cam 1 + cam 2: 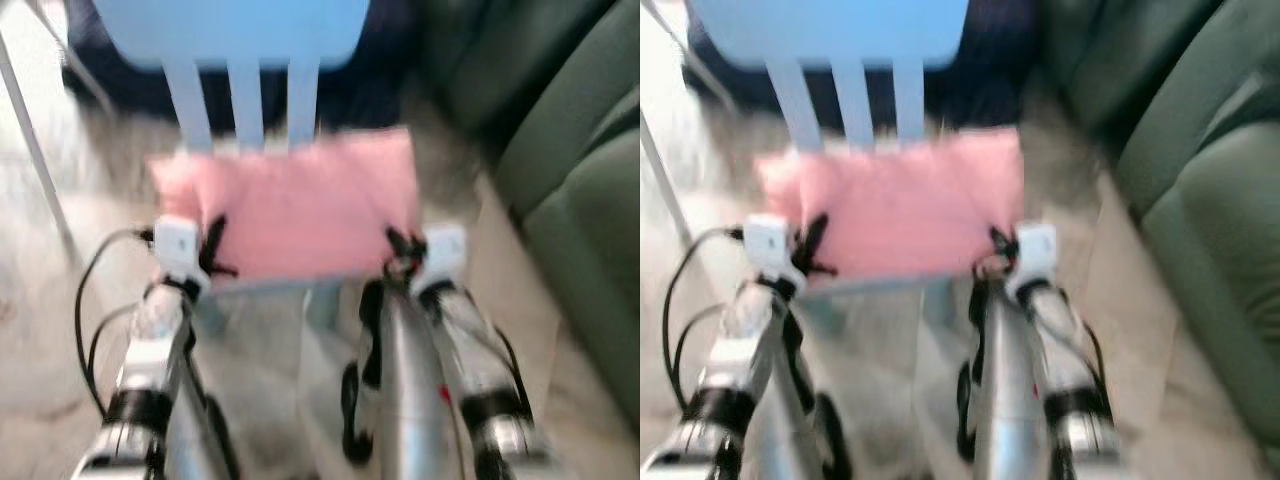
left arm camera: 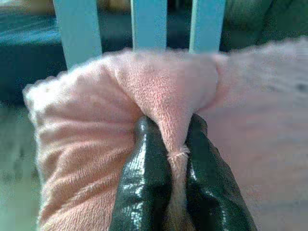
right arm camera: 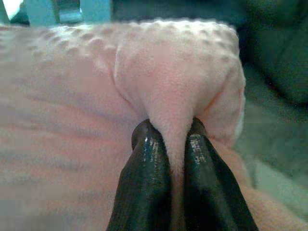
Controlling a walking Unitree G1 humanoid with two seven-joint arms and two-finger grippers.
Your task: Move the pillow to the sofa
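While the head views are blurred, both wrist views make the grip plain: the left pincer (image 2: 179,159) has its two black fingers pinched tight on a fold of the pink pillow (image 1: 300,205) near its left end, and the right pincer (image 3: 179,144) is clamped on a fold at its right corner. The pillow lies on, or just above, the seat of the light blue chair (image 1: 240,60), with its long axis running left to right between the two arms. The dark green sofa (image 1: 590,200) stands off to the robot's right, so the right arm is the nearer one. The carry likely calls for a turn rightward with both holds kept.
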